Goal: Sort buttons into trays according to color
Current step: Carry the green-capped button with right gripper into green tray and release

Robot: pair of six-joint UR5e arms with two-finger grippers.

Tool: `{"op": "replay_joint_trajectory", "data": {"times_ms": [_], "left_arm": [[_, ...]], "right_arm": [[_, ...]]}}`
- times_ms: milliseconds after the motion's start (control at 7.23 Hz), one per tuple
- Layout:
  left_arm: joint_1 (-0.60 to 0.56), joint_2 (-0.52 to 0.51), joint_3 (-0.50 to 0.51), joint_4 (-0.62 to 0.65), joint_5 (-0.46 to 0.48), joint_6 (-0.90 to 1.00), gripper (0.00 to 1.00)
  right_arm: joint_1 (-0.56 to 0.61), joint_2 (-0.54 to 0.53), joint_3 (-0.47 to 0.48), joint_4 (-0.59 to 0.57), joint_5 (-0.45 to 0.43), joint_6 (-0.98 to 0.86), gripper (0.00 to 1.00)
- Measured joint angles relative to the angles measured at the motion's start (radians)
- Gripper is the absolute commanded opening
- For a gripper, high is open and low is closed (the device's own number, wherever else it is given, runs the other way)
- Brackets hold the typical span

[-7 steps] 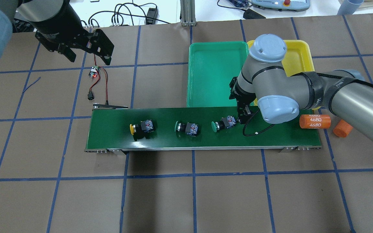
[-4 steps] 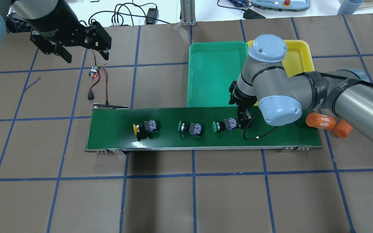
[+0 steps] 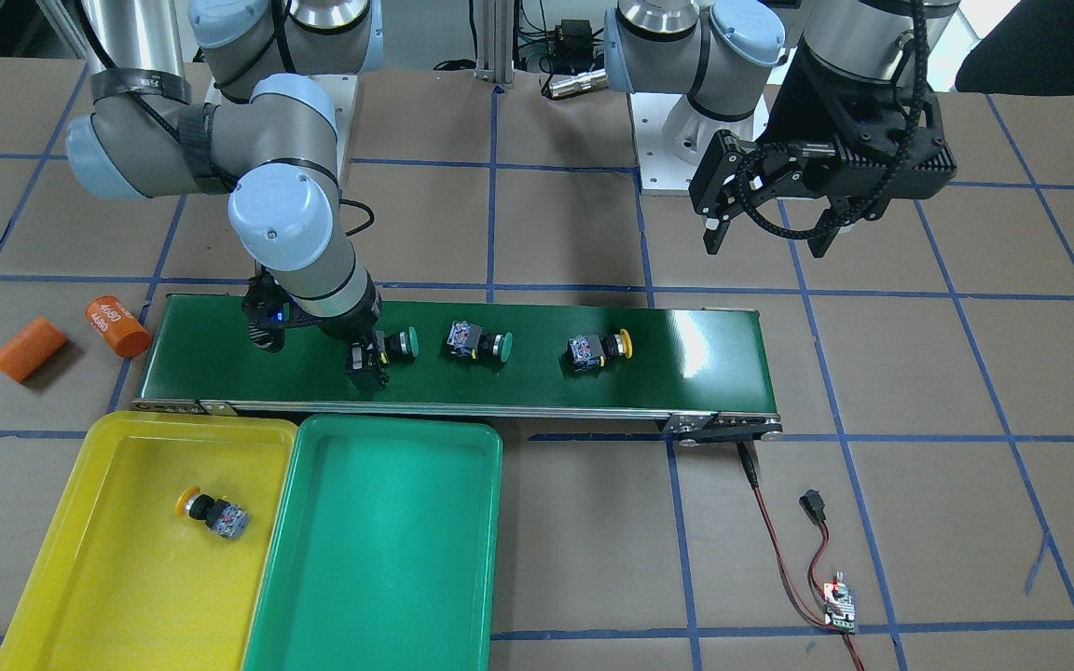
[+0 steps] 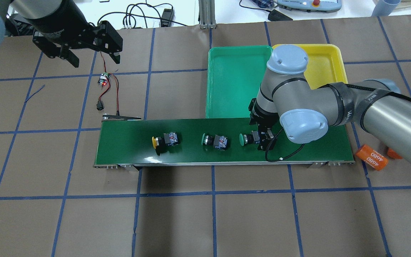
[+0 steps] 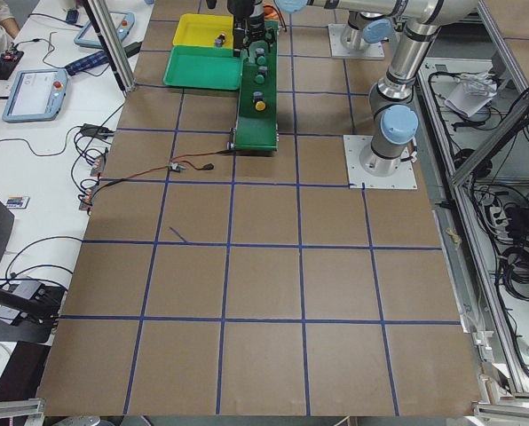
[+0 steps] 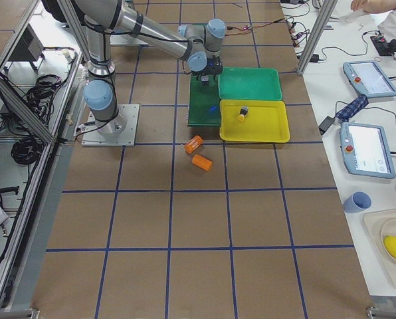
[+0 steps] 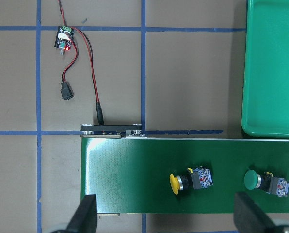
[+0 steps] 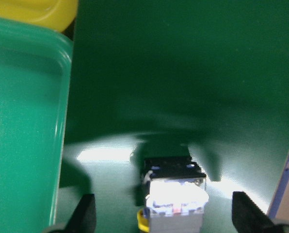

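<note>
Three buttons lie on the dark green belt (image 4: 127, 142): a yellow one (image 4: 164, 140), a green one (image 4: 214, 140) and a green one (image 4: 249, 138). The other yellow button (image 3: 211, 510) lies in the yellow tray (image 3: 80, 522). The green tray (image 3: 378, 559) beside it holds nothing. My right gripper (image 4: 262, 138) is low over the belt and open. In the right wrist view its fingers (image 8: 84, 216) stand wide on either side of that last green button's grey block (image 8: 174, 196) without touching it. My left gripper (image 4: 95, 61) is open and empty, high beyond the belt's left end.
An orange cylinder marked 4680 (image 4: 371, 157) and a second orange cylinder (image 4: 392, 153) lie on the table past the belt's right end. A small circuit board with red and black wires (image 4: 102, 79) lies below my left gripper. Blue tape lines cross the brown table.
The three buttons on the belt have shifted right. My right gripper moved sideways over the rightmost green button. The 4680 cylinder rolled off the belt's end. My left gripper turned slightly.
</note>
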State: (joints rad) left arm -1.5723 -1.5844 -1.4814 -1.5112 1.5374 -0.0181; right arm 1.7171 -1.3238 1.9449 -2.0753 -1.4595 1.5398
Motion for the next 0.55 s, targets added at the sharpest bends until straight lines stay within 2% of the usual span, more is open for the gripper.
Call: {"op": "replay_joint_trajectory", "data": {"times_ms": [138, 553], "left_arm": [[0.0, 0.0, -0.002, 0.002, -0.001, 0.001, 1.0], [0.001, -0.003, -0.002, 0.017, -0.002, 0.006, 1.0]], "right_arm": [[0.0, 0.0, 0.01, 0.003, -0.003, -0.008, 0.0], [-0.021, -0.004, -0.007, 0.0, -0.009, -0.08, 0.0]]}}
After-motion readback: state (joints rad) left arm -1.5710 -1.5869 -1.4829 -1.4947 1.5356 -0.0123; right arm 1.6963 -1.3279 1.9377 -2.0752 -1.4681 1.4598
